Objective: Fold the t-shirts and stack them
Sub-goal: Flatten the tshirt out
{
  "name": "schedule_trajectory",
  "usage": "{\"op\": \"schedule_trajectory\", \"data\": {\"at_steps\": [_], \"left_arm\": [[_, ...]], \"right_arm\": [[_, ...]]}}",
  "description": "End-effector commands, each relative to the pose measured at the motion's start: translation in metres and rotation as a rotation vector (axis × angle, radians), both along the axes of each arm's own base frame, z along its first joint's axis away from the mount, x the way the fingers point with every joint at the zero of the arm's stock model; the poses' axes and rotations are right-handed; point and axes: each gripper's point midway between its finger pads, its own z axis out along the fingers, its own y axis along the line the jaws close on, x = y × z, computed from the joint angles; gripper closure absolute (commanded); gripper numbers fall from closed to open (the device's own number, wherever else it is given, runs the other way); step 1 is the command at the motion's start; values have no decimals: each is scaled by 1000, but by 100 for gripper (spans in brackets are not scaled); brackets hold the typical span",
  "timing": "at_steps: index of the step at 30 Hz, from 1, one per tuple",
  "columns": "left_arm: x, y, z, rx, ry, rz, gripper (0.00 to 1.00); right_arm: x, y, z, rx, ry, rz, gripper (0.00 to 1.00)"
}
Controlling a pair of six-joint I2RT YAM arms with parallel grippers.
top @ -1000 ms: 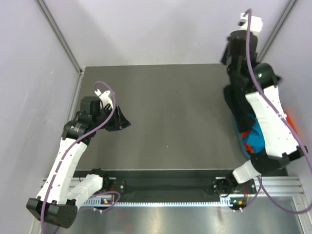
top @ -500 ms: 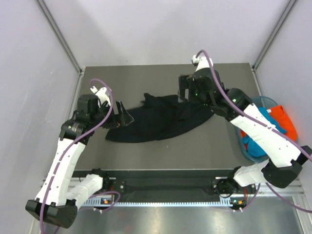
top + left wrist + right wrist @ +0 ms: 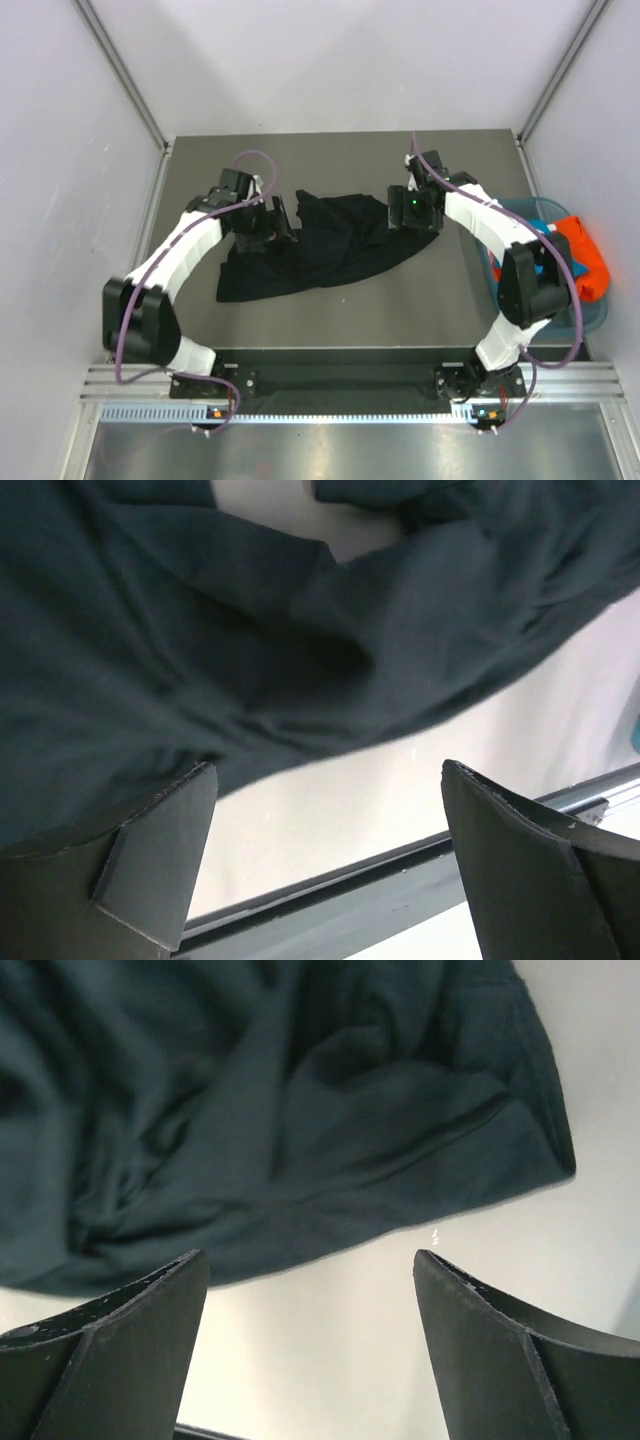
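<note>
- Left gripper (image 3: pixel 272 220): jaws wide, holding nothing, over the left part of the black t-shirt (image 3: pixel 320 250).
- The shirt lies rumpled on the table (image 3: pixel 350 320), in its middle; flattening it looks like the step in hand.
- Right gripper (image 3: pixel 412 208): wide, empty, above its right end; next, each should pinch a corner and pull outward.

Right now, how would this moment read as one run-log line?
black t-shirt: crumpled on table | left gripper: open over shirt | right gripper: open over shirt | basket: coloured shirts inside
</note>
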Motion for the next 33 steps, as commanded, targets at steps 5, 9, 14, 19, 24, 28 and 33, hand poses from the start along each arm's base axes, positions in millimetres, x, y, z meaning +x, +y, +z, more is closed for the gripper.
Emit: {"op": "schedule_trajectory", "data": {"at_steps": [5, 9, 14, 19, 24, 28, 33], "left_arm": [[57, -46, -39, -142, 67, 11, 1], [74, -64, -42, -215, 89, 5, 8], [90, -69, -42, -217, 86, -6, 68], [92, -37, -1, -67, -19, 64, 100], [77, 9, 83, 76, -247, 163, 100], [51, 52, 160, 153, -450, 300, 100], [47, 70, 199, 201, -559, 349, 100]], "right_arm": [[44, 30, -25, 230, 30, 17, 22], [57, 49, -32, 307, 50, 22, 29], [67, 70, -46, 376, 113, 29, 51], [58, 62, -23, 365, 98, 35, 100], [-3, 23, 27, 239, 54, 55, 100], [-82, -14, 64, 183, -7, 48, 100], [-129, -26, 94, 231, -72, 14, 100]]}}
